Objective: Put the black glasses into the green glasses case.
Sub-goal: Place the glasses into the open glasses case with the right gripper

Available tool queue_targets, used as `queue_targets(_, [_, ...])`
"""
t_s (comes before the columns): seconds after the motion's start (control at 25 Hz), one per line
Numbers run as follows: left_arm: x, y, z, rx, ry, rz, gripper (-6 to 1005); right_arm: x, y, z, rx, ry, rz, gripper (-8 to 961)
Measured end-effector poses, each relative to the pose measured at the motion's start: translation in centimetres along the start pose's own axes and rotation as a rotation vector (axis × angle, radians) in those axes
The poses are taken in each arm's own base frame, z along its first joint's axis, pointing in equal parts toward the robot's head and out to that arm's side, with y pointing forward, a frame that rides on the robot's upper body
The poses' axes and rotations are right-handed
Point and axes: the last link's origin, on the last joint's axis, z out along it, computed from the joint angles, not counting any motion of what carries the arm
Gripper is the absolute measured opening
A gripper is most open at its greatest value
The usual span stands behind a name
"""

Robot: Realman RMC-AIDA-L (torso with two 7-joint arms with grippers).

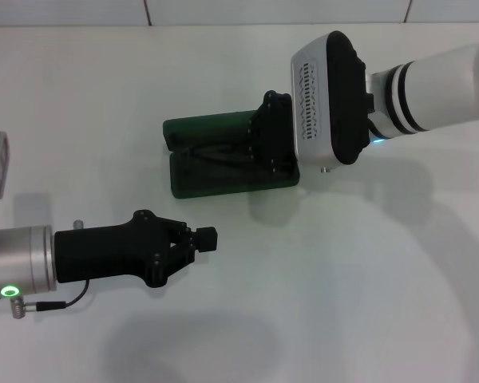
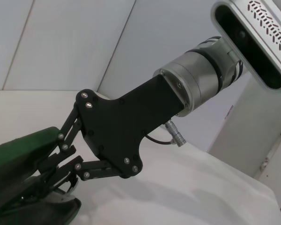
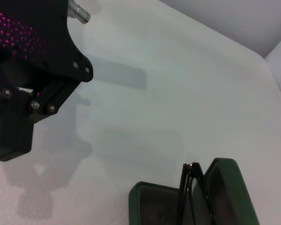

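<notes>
Right gripper (image 1: 259,152) reaching into the open green glasses case (image 1: 215,179), fingers pinching the glasses. Black glasses (image 3: 193,192) held folded in the case, long axis along its length, thin dark frame against dark lining. Left gripper (image 1: 206,238) pressed together, idle, well apart.

One case (image 1: 215,177) (open), one glasses (image 3: 189,192)

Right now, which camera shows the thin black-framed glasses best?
The right wrist view: the black glasses stand folded in the open dark green hard case. In the head view the right gripper hides most of them; the left wrist view shows little of them.
</notes>
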Motion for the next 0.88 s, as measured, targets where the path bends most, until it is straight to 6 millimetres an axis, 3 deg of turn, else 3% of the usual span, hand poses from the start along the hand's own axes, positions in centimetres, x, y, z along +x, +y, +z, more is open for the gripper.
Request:
queue_targets(0.72, [0.04, 0.06, 0.1, -0.005, 0.002, 0.0, 2, -0.31, 0.36, 0.58, 0.017, 0.012, -0.032, 86])
queue_targets(0.88, [0.04, 0.06, 0.1, -0.005, 0.002, 0.0, 2, -0.26, 0.43, 0.59, 0.017, 0.011, -0.026, 233])
